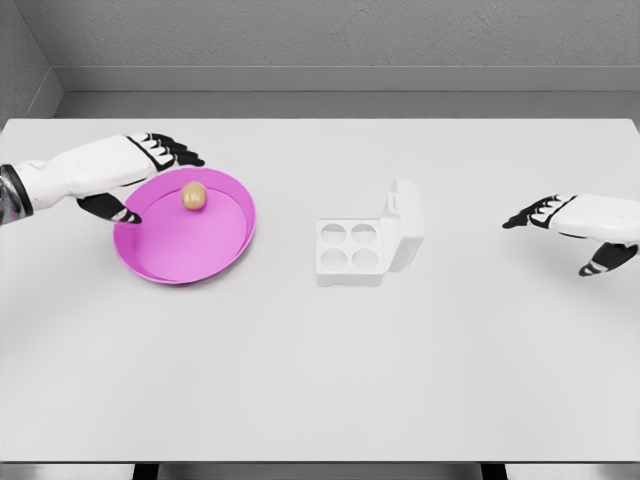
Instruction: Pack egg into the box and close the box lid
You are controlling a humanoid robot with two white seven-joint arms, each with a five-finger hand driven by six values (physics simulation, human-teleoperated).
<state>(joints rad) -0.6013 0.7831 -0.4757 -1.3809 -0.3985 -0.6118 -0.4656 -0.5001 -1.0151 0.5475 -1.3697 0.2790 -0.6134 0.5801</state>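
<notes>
Resting egg (194,196) on pink plate (215,250)

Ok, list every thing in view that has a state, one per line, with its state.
egg: lying in the pink plate, not held.
pink plate: on the table, holding the egg.
box: lid open, all four cups empty.
lid: swung back to the right.
left hand: open, at the plate's far left rim.
right hand: open, holding nothing, to the right of the box.
</notes>
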